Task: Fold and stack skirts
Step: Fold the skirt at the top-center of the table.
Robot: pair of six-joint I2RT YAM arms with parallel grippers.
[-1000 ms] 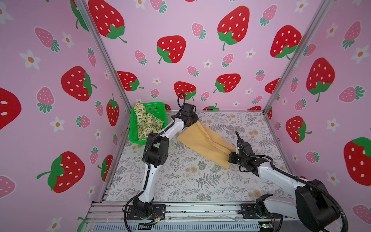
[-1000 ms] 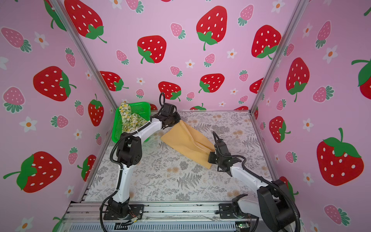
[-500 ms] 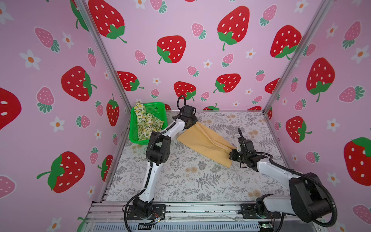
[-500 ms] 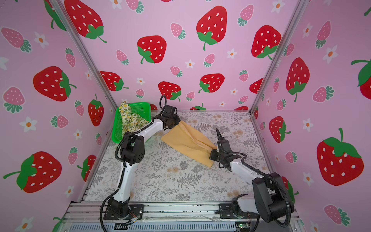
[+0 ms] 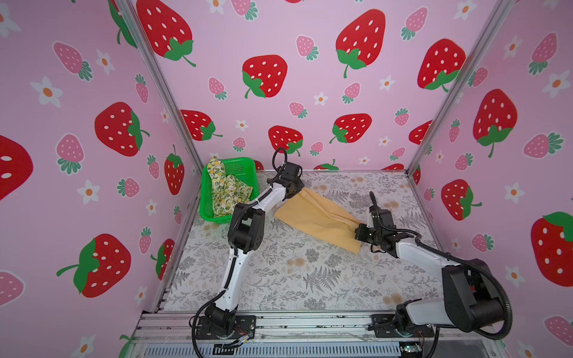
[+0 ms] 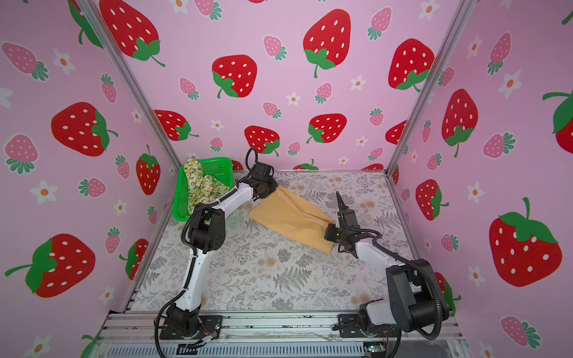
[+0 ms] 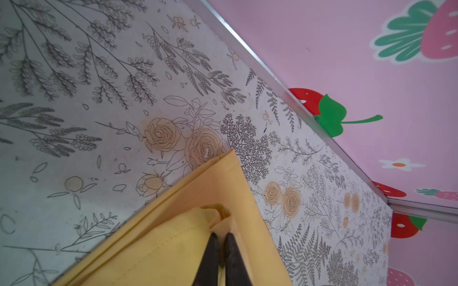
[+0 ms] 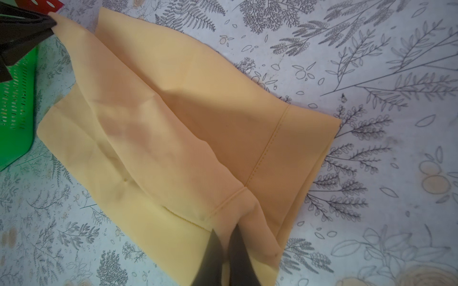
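Observation:
The mustard-yellow skirt (image 5: 316, 217) (image 6: 291, 217) lies stretched in a long band across the middle of the table. At its far end by the basket, my left gripper (image 5: 296, 189) (image 7: 221, 235) is shut on a pinched fold of its edge (image 7: 173, 242). My right gripper (image 5: 359, 232) (image 8: 225, 231) is shut on the near right end, with cloth (image 8: 186, 128) bunched between its fingers. The lemon-print skirt (image 5: 226, 189) (image 6: 201, 186) lies crumpled in the green basket. The right wrist view shows the left gripper (image 8: 24, 27) holding the far corner.
The green mesh basket (image 5: 245, 161) (image 8: 14, 104) stands at the back left corner against the wall. Pink strawberry walls enclose the floral table (image 5: 310, 279) on three sides. An aluminium rail (image 5: 294, 322) runs along the front edge.
My right arm has turned its wrist and shifted its end of the mustard skirt slightly back. The left gripper has hardly moved and keeps its hold.

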